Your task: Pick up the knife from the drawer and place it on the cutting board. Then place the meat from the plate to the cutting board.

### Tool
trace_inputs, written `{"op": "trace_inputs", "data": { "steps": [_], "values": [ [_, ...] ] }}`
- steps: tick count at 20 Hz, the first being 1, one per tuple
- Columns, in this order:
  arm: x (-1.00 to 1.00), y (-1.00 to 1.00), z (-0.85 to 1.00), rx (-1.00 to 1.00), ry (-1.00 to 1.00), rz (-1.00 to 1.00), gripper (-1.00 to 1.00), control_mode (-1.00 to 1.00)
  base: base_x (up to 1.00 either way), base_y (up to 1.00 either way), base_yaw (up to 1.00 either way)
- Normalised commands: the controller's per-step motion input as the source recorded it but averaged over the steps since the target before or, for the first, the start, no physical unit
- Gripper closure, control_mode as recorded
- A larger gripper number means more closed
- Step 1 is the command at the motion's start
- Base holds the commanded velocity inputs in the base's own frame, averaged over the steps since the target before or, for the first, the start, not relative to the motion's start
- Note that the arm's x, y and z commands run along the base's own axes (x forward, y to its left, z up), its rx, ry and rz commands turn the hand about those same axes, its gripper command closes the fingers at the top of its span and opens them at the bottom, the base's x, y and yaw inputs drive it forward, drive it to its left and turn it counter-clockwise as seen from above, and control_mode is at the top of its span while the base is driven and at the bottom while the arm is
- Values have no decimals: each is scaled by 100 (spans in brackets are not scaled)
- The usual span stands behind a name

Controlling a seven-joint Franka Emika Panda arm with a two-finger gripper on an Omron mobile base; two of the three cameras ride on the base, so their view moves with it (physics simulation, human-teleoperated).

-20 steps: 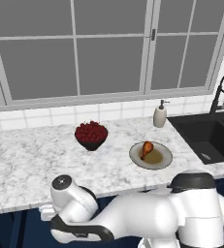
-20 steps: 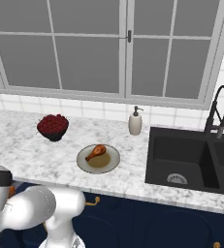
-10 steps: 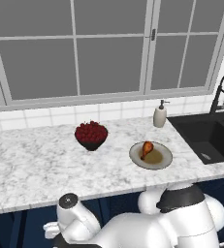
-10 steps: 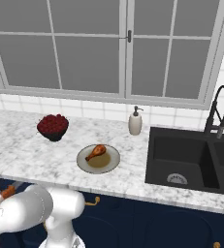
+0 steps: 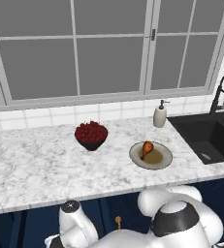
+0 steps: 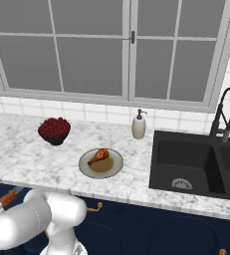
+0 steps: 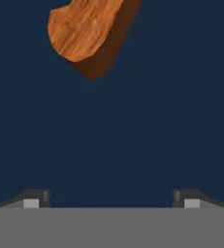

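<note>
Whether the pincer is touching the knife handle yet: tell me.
Apart. The hand view shows it: the pincer stands open, its tips at the bottom of the picture, and dark drawer floor lies between them and the wooden knife handle above.

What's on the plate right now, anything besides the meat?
Only the meat lies on the plate, toward its back-left part, with a brownish patch beside it. The plate under the meat is covered, so that spot stays unseen.

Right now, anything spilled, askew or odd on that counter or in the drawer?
Nothing stands out. The meat lies on the plate, the bowl of berries and soap dispenser stand upright on the counter, no spills. In the hand view the knife handle lies on the dark drawer floor ahead of the open jaws, untouched.
</note>
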Motion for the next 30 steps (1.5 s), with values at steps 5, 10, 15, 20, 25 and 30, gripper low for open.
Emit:
{"op": "trace_inputs", "data": {
  "steps": [5, 10, 15, 20, 25, 30],
  "values": [
    [-94, 19, -34, 0, 4, 17, -100, -100, 0, 0, 0],
    [-100, 32, -10, 0, 0, 15, -100, -100, 0, 0, 0],
    [-100, 45, 31, 0, 0, 9, -100, -100, 0, 0, 0],
    [-92, 32, 62, 0, 0, 4, -100, -100, 0, 0, 0],
    [53, -16, 24, 0, -15, 0, -100, -100, 0, 0, 0],
    [98, -41, 1, 3, -19, -1, -100, -100, 0, 0, 0]
  ]
}}
